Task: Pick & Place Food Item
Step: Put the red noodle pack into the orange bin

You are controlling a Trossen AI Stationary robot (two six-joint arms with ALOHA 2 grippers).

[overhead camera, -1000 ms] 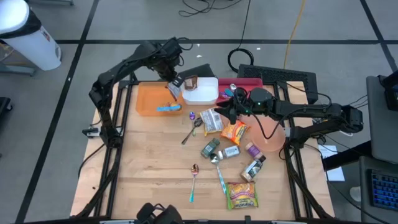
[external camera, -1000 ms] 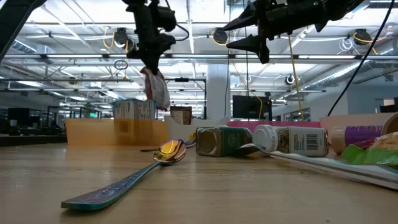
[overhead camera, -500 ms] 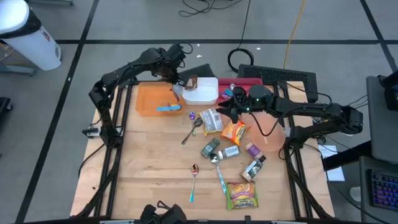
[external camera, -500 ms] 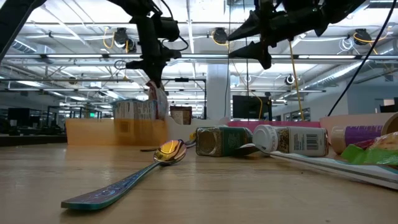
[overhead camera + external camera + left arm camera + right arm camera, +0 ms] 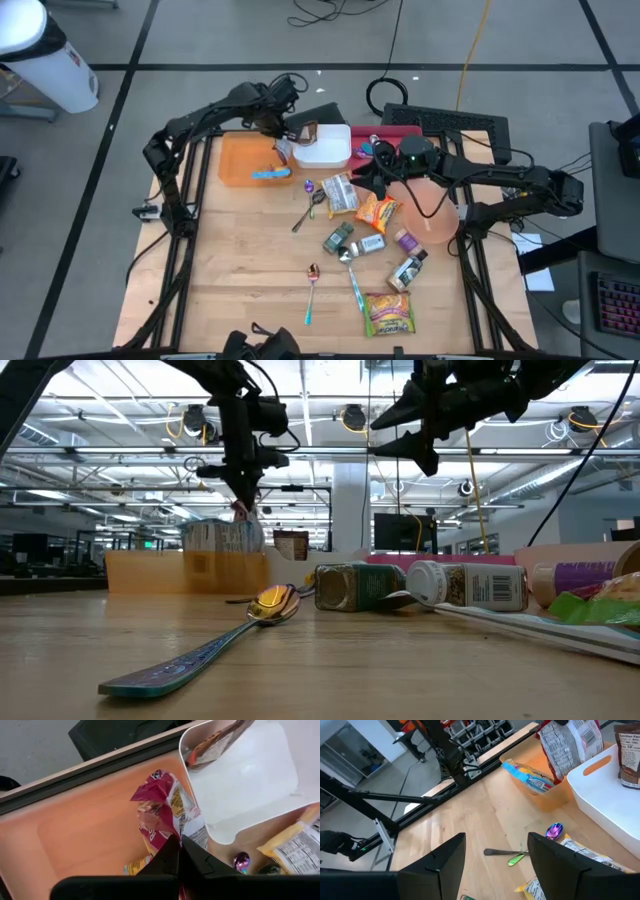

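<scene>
A red and white snack packet (image 5: 167, 815) hangs over the orange tray (image 5: 240, 160) at the table's far left, beside the white container (image 5: 325, 150). My left gripper (image 5: 281, 138) is shut on it from above. In the low view the packet (image 5: 240, 512) dips behind the tray's wall. A blue packet (image 5: 270, 173) lies in the tray. My right gripper (image 5: 495, 855) stands open above the table's middle, near the white container's right side (image 5: 368, 170), with nothing between its fingers. My left gripper pinches the packet's upper end (image 5: 172, 837) between its two fingers (image 5: 192, 855). The fingers point steeply down from above. The packet hangs crumpled below them, over the tray's right part. Whether its lower end touches the tray I cannot tell.
Four spoons (image 5: 312, 285), spice jars (image 5: 340, 238), yellow snack bags (image 5: 376, 210), a green packet (image 5: 388, 312) and a pink plate (image 5: 435, 215) crowd the table's middle and right. A brown packet (image 5: 215, 745) stands in the white container. A keyboard (image 5: 455, 125) lies beyond the far edge.
My left gripper has come down toward the orange tray with the packet and has rolled about its own line. The packet, which hung well above the tray's wall in the low view, now hangs lower, partly behind it. The grip stays shut.
</scene>
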